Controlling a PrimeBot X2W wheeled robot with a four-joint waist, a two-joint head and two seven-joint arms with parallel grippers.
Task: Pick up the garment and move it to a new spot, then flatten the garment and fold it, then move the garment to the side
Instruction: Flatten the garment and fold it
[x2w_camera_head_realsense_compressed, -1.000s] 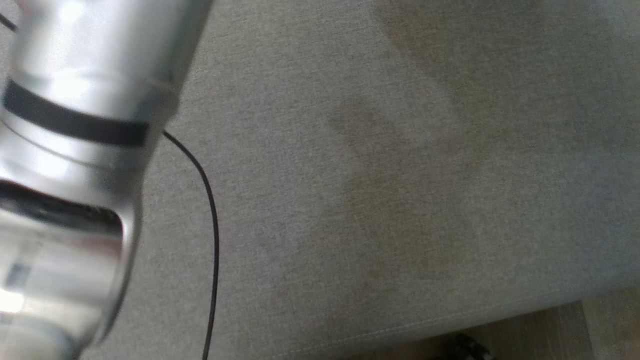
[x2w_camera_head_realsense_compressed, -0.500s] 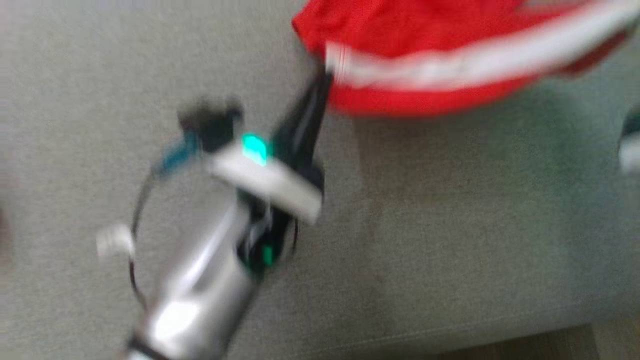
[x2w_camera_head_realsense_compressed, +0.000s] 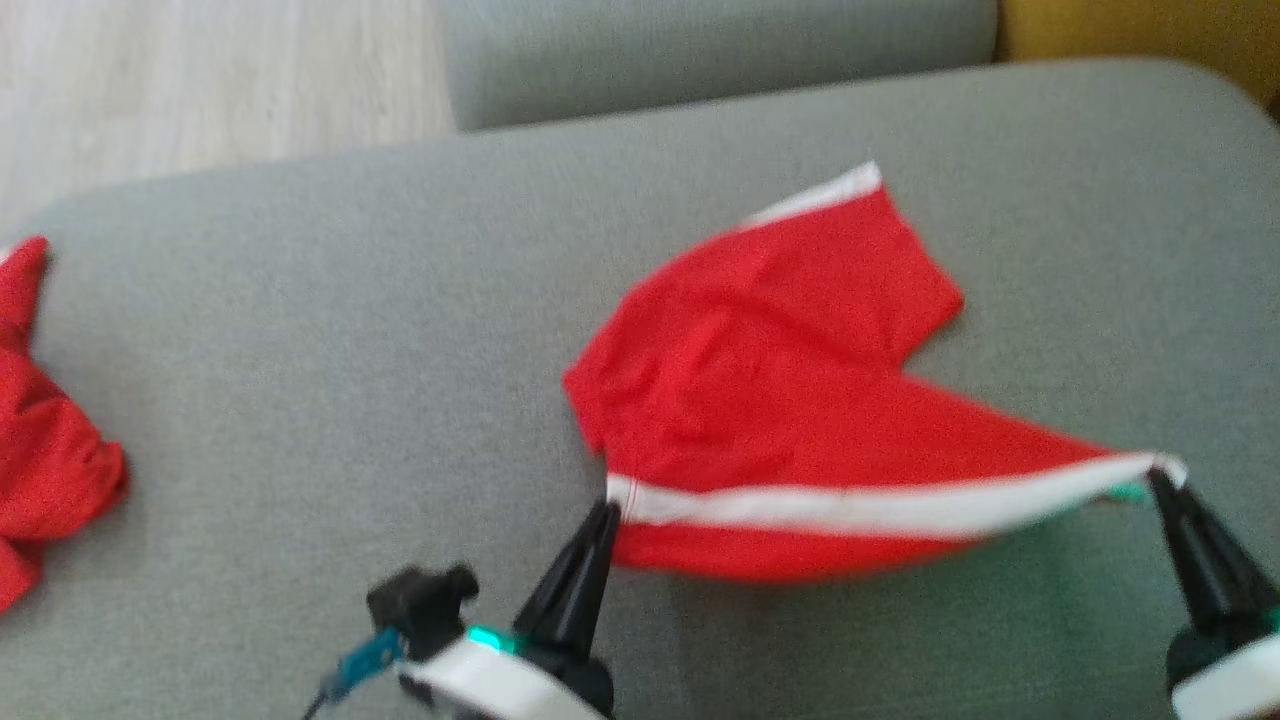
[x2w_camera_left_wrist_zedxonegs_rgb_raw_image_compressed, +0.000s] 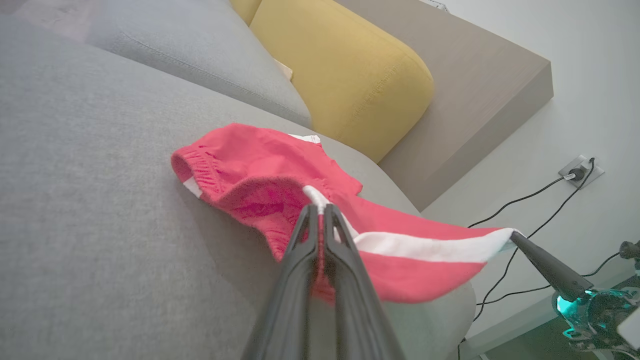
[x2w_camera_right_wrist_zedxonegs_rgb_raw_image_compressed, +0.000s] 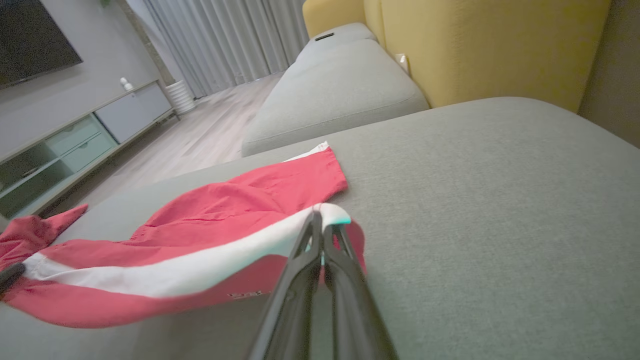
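1. My left pincer (x2w_camera_head_realsense_compressed: 604, 515) is clamped on one end of the garment's (x2w_camera_head_realsense_compressed: 780, 400) white band (x2w_camera_head_realsense_compressed: 850, 506), and my right pincer (x2w_camera_head_realsense_compressed: 1160, 480) is clamped on the other. I judge that stretches the near edge taut for flattening.
2. The garment's far part lies on the grey sofa seat (x2w_camera_head_realsense_compressed: 300, 330), right of centre.
3. The head view adds a second red cloth (x2w_camera_head_realsense_compressed: 45, 450) at far left; the left wrist view adds a yellow cushion (x2w_camera_left_wrist_zedxonegs_rgb_raw_image_compressed: 350, 75) beyond.
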